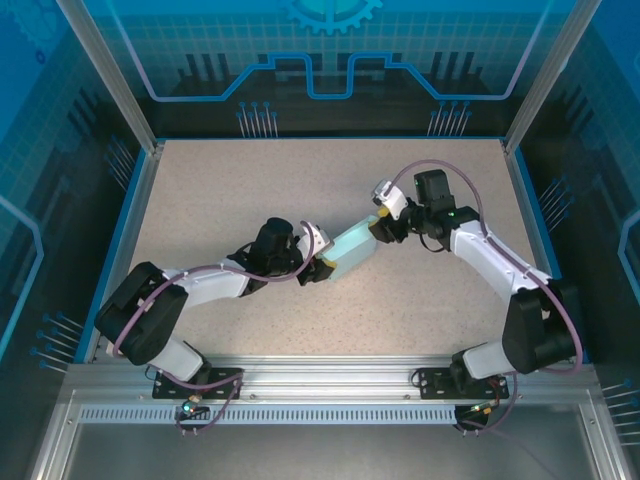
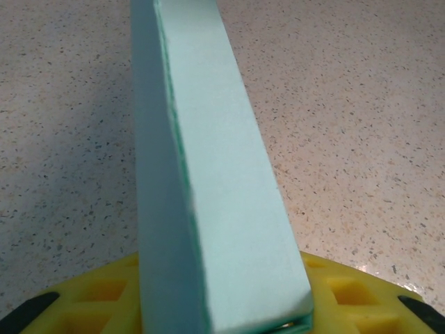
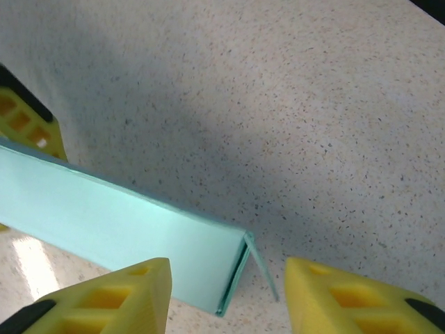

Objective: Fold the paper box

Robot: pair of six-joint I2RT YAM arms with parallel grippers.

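The paper box (image 1: 352, 252) is a pale cyan, slim rectangular box held slantwise above the table's centre between the two arms. My left gripper (image 1: 318, 262) is shut on its near left end. In the left wrist view the box (image 2: 208, 174) stands up on edge from between the yellow fingers (image 2: 104, 296) of that gripper (image 2: 222, 309). My right gripper (image 1: 382, 225) is at the box's far right end. In the right wrist view this gripper (image 3: 226, 292) is open, its yellow fingers apart on either side of the box's end (image 3: 125, 229), where a thin end flap (image 3: 263, 268) stands ajar.
The speckled beige table (image 1: 300, 180) is bordered by a blue rim and metal posts (image 1: 105, 75). Both arm bases sit on the metal rail (image 1: 320, 385) at the near edge.
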